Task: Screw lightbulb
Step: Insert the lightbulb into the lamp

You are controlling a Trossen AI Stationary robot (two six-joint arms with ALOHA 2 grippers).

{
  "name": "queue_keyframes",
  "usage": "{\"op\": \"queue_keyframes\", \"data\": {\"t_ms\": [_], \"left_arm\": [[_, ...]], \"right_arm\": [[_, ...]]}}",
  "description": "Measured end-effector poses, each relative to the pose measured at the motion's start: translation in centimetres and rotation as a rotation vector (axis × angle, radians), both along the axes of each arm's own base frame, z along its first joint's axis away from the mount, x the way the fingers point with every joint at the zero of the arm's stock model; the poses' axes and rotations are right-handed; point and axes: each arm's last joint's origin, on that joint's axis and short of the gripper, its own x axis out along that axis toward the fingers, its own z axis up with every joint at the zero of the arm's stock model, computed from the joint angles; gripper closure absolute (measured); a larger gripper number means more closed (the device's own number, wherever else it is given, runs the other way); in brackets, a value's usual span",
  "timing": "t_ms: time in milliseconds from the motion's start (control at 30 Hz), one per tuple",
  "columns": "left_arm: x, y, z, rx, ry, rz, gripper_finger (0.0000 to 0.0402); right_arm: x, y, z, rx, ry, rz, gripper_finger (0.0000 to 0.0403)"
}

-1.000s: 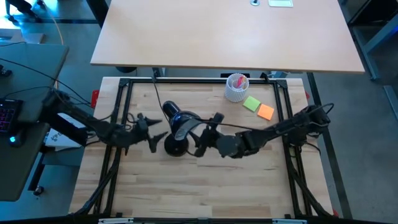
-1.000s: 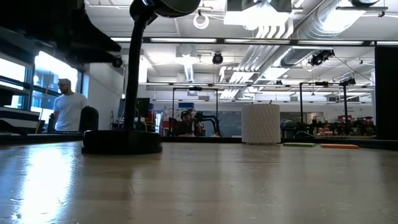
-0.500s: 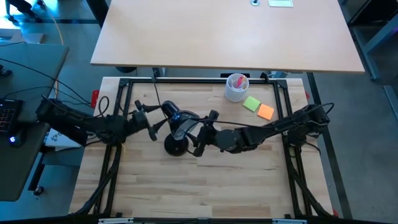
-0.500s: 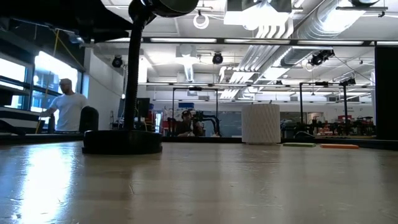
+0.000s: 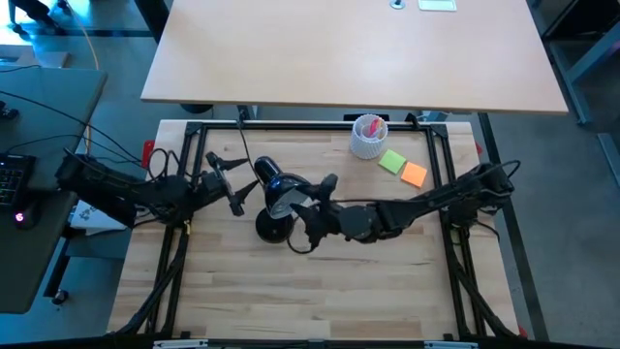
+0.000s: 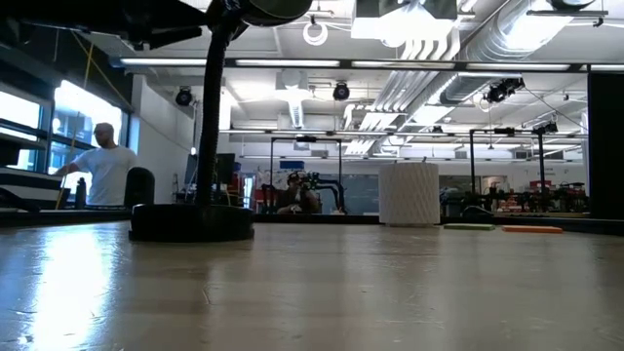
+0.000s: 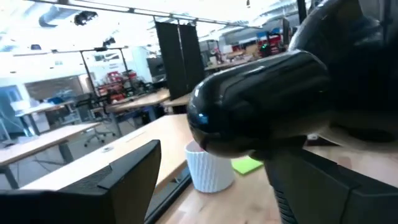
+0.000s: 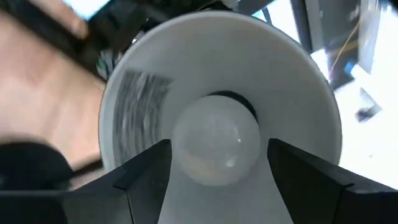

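From above we see the lamp (image 5: 275,206) standing left of the middle of the worktop (image 5: 320,291), its round base (image 5: 273,229) on the wood and its shade (image 5: 284,199) turned toward the right arm. The right gripper (image 5: 312,215) sits right at the shade's mouth, on its right side. In the right wrist view we look straight into the white inside of the shade (image 8: 217,99), and the bulb (image 8: 216,144) sits in the middle of it, in front of the dark socket. The two dark fingers (image 8: 144,180) stand on either side of the bulb with a clear gap to it, so we read these jaws as open and not touching the glass.

The left gripper (image 5: 225,179) hangs just left of the lamp's head, near the far end of the shade. Its jaws are spread apart and hold nothing. Its wrist view shows the glossy black back of the shade (image 7: 261,115) at the upper right, with both fingers (image 7: 99,186) low in the view.

At the far side of the worktop stand a ribbed white cup (image 5: 368,137) and, to its right, a green note (image 5: 391,161) and an orange note (image 5: 414,174). The low view shows the lamp base (image 6: 191,221) and cup (image 6: 409,193), and a person (image 6: 104,169) in the room beyond.
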Motion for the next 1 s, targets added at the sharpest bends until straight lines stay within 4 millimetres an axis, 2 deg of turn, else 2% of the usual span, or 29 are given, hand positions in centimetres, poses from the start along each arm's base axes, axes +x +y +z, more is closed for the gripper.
{"op": "queue_keyframes", "data": {"t_ms": [267, 533, 767, 1000], "left_arm": [[0.4, 1.7, -0.6, -0.041, 0.026, -0.022, 0.0106], [0.6, 2.9, -0.3, -0.028, 0.018, -0.167, 0.0113], [0.8, 3.0, 0.4, -0.025, -0.009, -0.243, 0.0113], [0.9, 2.8, 0.5, -0.024, -0.011, -0.260, 0.0113]], "right_arm": [[0.4, 0.0, -1.2, -0.397, 0.273, 0.041, 0.0140], [2.1, -0.2, -2.4, -0.650, 0.342, 0.015, 0.0140], [2.3, -0.3, -2.4, -0.692, 0.349, 0.014, 0.0140], [2.6, -1.3, -2.3, -0.539, 0.257, -0.026, 0.0140]]}}
